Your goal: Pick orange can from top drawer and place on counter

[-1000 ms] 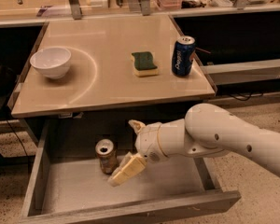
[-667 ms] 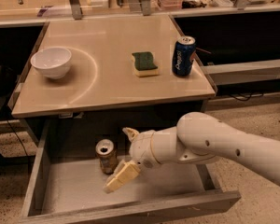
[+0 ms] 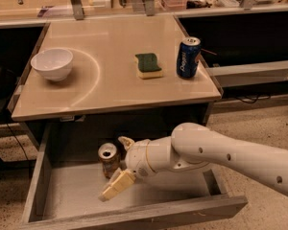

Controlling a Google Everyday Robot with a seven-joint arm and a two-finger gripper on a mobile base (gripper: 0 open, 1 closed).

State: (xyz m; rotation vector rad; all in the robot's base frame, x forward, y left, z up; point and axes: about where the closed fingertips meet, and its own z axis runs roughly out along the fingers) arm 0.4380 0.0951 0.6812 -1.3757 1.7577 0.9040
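Not grasped yet: orange can (image 3: 109, 158) in top drawer (image 3: 67, 198) below table (image 3: 110, 92) front edge, gripper (image 3: 112, 167) fingers apart just beside it.

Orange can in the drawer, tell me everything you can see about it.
The orange can is a small metal drink can, orange-tan on the sides, with a silver top and a dark tab opening. It stands upright on the grey floor of the open top drawer, toward the back and a little left of centre. The gripper is open around it, one finger just behind the can and the other in front. Whether either finger touches the can cannot be told.
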